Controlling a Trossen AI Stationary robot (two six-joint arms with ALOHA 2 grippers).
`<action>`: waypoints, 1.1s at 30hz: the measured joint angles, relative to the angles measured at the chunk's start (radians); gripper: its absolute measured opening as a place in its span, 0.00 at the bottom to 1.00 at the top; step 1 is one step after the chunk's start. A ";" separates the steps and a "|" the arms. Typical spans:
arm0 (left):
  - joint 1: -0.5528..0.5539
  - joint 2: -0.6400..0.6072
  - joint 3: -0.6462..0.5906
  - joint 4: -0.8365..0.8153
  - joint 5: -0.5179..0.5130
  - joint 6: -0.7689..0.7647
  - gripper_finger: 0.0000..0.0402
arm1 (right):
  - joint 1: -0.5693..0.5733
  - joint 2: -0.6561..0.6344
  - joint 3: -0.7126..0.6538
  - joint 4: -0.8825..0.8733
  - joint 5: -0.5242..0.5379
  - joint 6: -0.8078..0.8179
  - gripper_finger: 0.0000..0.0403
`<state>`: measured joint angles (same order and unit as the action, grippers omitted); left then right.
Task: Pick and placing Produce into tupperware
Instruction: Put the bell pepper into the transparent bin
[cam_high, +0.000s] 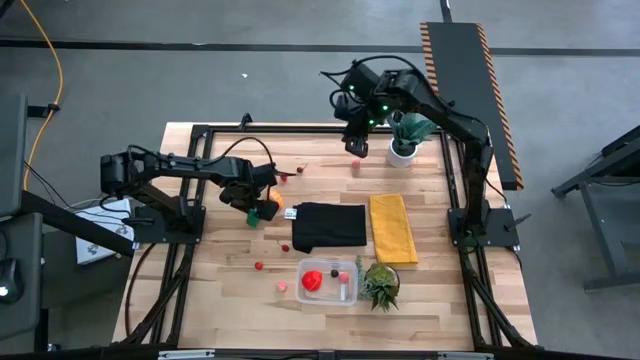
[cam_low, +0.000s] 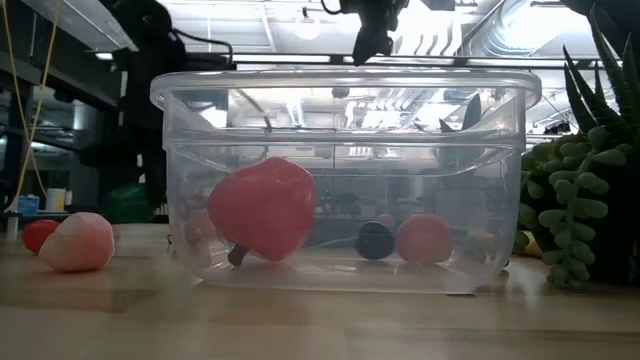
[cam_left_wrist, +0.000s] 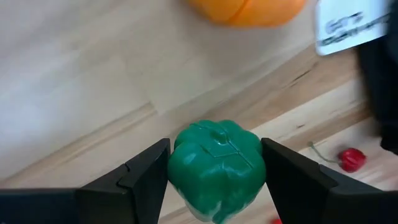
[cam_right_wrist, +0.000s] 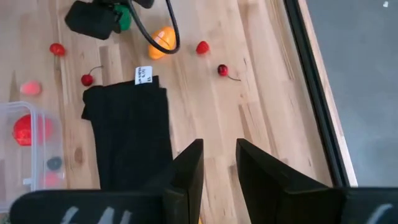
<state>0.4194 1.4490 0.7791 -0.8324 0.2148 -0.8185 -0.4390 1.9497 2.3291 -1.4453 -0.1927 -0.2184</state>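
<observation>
Green pepper pinched, tub part filled.

My left gripper (cam_left_wrist: 214, 180) has its fingers clamped on the green pepper (cam_left_wrist: 216, 167), just left of the black cloth (cam_high: 329, 226), with the orange fruit (cam_left_wrist: 247, 10) close beside it. The tupperware (cam_high: 328, 282) sits below the cloth holding a big red fruit (cam_low: 262, 209). My right gripper (cam_right_wrist: 217, 162) hangs beyond the cloth's far edge, fingers slightly apart, pinching nothing.

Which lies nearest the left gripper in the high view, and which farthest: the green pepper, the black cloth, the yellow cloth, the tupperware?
1. Green pepper, between the left gripper fingers.
2. Black cloth, mid-table.
3. Tupperware, near edge.
4. Yellow cloth, beyond the black cloth.
</observation>
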 joint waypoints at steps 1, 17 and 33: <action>0.000 0.000 0.019 -0.017 -0.006 0.010 0.57 | -0.003 -0.001 0.000 -0.002 0.000 0.000 0.21; 0.000 -0.001 0.379 -0.166 -0.051 0.194 0.57 | -0.086 -0.027 0.001 -0.038 0.028 -0.010 0.21; -0.001 -0.001 0.590 -0.184 -0.041 0.359 0.57 | -0.242 -0.195 0.001 -0.012 0.018 0.019 0.21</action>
<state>0.4187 1.4483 1.3688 -1.0161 0.1741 -0.4594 -0.6814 1.7544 2.3302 -1.4570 -0.1745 -0.1994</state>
